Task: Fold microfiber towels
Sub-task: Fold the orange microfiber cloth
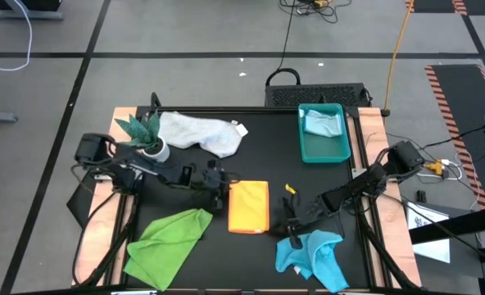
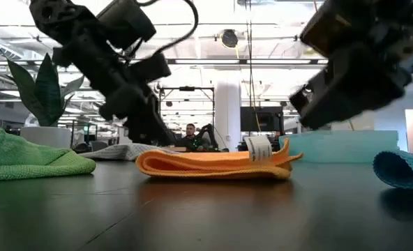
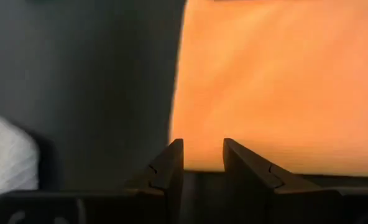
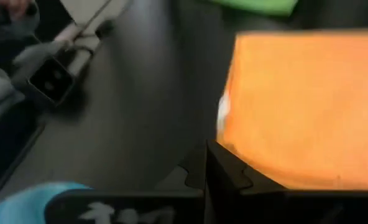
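We saw the left gripper (image 3: pixel 202 155) part-open, empty, orange towel (image 1: pixel 248 206) just ahead; right gripper (image 4: pixel 224 171) shut, empty, beside it.

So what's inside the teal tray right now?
The teal tray holds a crumpled pale blue towel at its far end; the rest shows bare floor. Anything beneath the towel is covered.

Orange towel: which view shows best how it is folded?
The low view: the orange towel shows its stacked layers and white tag edge-on. The high view gives only its rectangular outline; both wrist views show blurred flat orange surface.
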Robot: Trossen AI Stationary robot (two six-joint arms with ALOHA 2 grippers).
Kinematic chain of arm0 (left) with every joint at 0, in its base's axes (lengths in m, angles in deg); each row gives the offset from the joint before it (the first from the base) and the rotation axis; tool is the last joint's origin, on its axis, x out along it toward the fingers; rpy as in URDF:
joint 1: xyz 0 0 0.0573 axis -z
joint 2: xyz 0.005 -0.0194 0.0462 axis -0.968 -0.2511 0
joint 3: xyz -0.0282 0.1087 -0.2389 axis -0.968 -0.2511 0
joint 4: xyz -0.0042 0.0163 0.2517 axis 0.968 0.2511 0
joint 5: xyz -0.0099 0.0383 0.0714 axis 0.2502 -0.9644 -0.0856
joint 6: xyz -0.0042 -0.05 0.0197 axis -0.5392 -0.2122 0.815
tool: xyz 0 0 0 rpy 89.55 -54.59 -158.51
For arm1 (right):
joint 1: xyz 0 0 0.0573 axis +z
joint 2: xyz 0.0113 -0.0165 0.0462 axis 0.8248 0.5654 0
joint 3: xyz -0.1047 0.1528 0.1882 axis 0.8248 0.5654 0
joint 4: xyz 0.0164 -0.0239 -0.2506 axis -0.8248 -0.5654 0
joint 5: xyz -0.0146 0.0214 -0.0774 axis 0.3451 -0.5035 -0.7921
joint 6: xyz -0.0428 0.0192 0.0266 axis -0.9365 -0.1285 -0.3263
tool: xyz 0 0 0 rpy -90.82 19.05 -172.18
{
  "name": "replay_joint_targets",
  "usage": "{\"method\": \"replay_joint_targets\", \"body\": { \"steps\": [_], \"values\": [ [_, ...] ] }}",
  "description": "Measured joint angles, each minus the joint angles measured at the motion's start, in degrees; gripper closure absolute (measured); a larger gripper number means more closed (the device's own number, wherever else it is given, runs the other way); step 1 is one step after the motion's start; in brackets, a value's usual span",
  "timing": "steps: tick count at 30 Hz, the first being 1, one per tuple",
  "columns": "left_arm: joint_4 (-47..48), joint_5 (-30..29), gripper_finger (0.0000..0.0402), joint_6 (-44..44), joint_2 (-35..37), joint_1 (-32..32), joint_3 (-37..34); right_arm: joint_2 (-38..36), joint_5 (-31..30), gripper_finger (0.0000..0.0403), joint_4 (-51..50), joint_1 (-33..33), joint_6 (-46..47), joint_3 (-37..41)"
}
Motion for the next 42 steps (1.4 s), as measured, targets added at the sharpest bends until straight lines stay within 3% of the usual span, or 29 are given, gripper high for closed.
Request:
{"method": "replay_joint_targets", "body": {
  "steps": [4,7,11,17,25,30,37,42],
  "values": [
    [-2.7,9.7,0.0286,-1.0,1.5,0.1,0.0,0.0,-9.8,0.0403,2.3,-2.5,-0.9,0.0],
    [-5.9,13.5,0.0286,-2.0,-0.7,1.4,0.0,0.6,-10.9,0.0403,1.5,-5.6,-0.8,0.0],
    [-9.9,13.7,0.0286,-4.9,-6.1,3.5,0.0,2.7,-10.8,0.0403,2.2,-9.0,-0.8,-0.2],
    [-7.6,13.2,0.0286,-9.1,-10.4,4.7,0.3,7.1,-10.8,0.0403,-0.9,-11.4,2.4,-0.1],
    [0.1,10.7,0.0286,-6.0,-0.1,4.1,-0.2,3.1,-10.8,0.0403,2.1,-7.9,2.4,-0.1],
    [-1.7,9.6,0.0286,-4.5,1.9,0.9,-0.1,2.8,-12.6,0.0403,6.8,-9.9,0.2,-0.1],
    [-6.4,9.6,0.0286,-6.1,-6.4,-4.5,0.0,6.9,-15.4,0.0403,4.2,-14.6,2.7,-0.1],
    [-11.4,8.9,0.0286,-5.5,-11.3,-7.5,0.2,8.2,-14.9,0.0403,0.6,-13.7,4.8,-0.1]
  ]
}}
